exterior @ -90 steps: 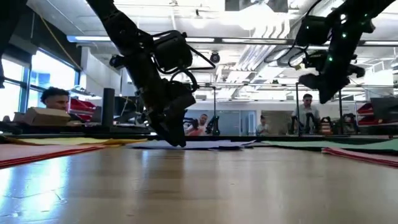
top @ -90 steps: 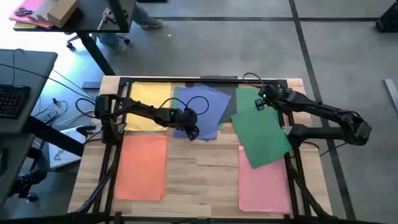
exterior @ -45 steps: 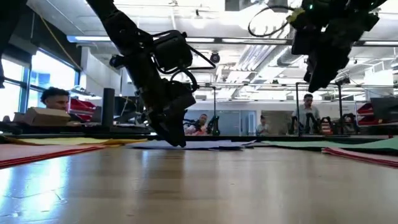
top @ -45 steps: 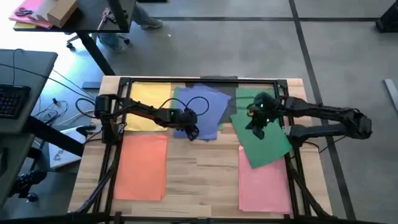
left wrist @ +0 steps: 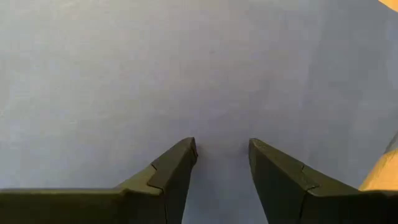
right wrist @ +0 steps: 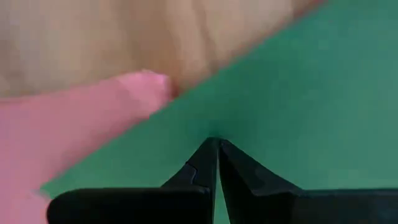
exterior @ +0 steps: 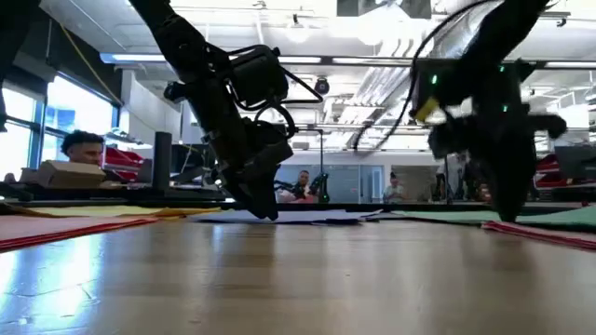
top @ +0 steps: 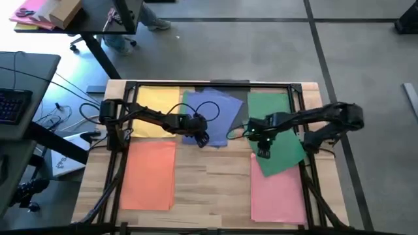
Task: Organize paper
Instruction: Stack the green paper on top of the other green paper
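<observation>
Coloured paper lies flat on the wooden table: a yellow sheet (top: 155, 108), blue sheets (top: 212, 109) and a green sheet (top: 268, 103) along the far side, an orange sheet (top: 150, 176) and a pink sheet (top: 277, 196) nearer. A second green sheet (top: 282, 147) lies askew, overlapping the pink one's far end. My left gripper (top: 202, 138) is open, its tips down on the blue paper (left wrist: 186, 74). My right gripper (top: 261, 151) is shut, its tips down on the skewed green sheet (right wrist: 298, 93). My left gripper rests its two spread fingertips (left wrist: 186, 149) on the top blue sheet near its near edge, slanting down from the table's left. The sheet lies flat on the table. My right gripper presses its shut fingertips (right wrist: 211, 152) down on the skewed green sheet near its near left corner (right wrist: 155, 168), coming from above. The sheet lies flat, its near end on the pink paper (right wrist: 74, 124).
A black frame (top: 196, 83) runs along the table's far edge, with rails down both sides. A black cable (top: 206, 108) loops over the blue paper. Bare wood (top: 212, 183) shows between the orange and pink sheets. People sit and stand in the room behind.
My right gripper has swung from the table's far right toward the near and left, and come down onto the skewed green sheet. My left gripper has kept still on the blue paper.
</observation>
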